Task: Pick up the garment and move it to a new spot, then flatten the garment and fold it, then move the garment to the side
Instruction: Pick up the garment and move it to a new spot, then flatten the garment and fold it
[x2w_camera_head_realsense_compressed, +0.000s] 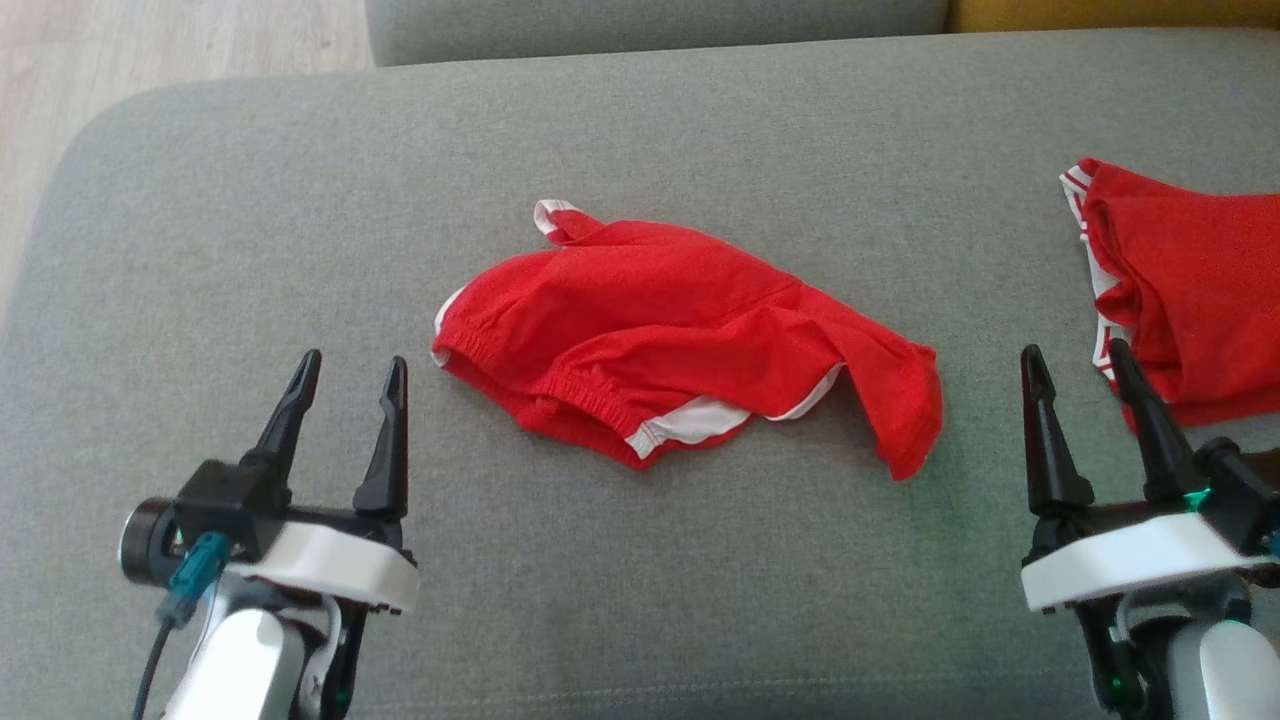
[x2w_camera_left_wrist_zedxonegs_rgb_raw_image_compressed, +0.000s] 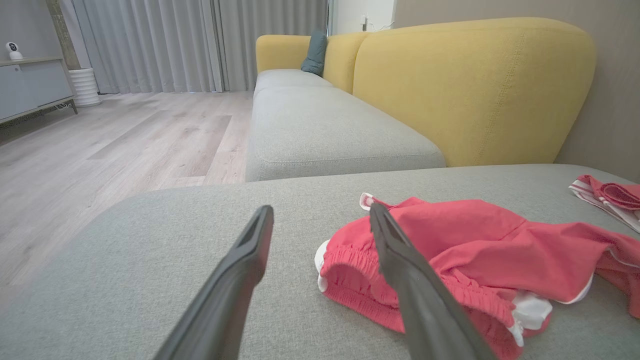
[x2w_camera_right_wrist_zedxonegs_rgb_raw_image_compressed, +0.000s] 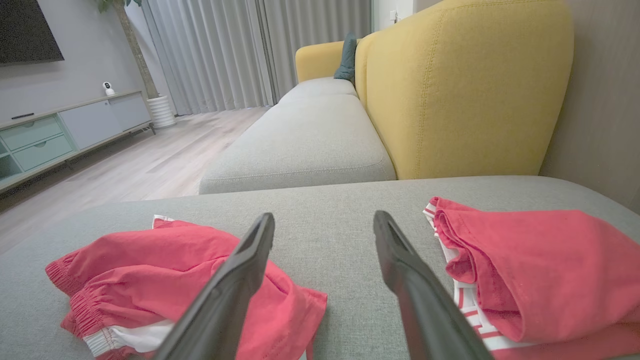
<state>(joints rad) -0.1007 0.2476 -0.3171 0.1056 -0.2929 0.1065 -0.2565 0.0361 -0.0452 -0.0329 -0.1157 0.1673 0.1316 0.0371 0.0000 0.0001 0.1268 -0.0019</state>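
Note:
A red garment with white trim and an elastic waistband lies crumpled in the middle of the grey sofa cushion. My left gripper hovers open to its lower left, nothing between the fingers. My right gripper stands open to its lower right, also empty. In the left wrist view the garment lies just right of my open left gripper, its waistband behind the right finger. In the right wrist view it lies to the left, partly behind the left finger of my right gripper.
A second red garment with white stripes lies folded at the cushion's right edge, close to my right gripper; it shows as a garment in the right wrist view. A yellow backrest rises behind. Wooden floor lies beyond the cushion's left edge.

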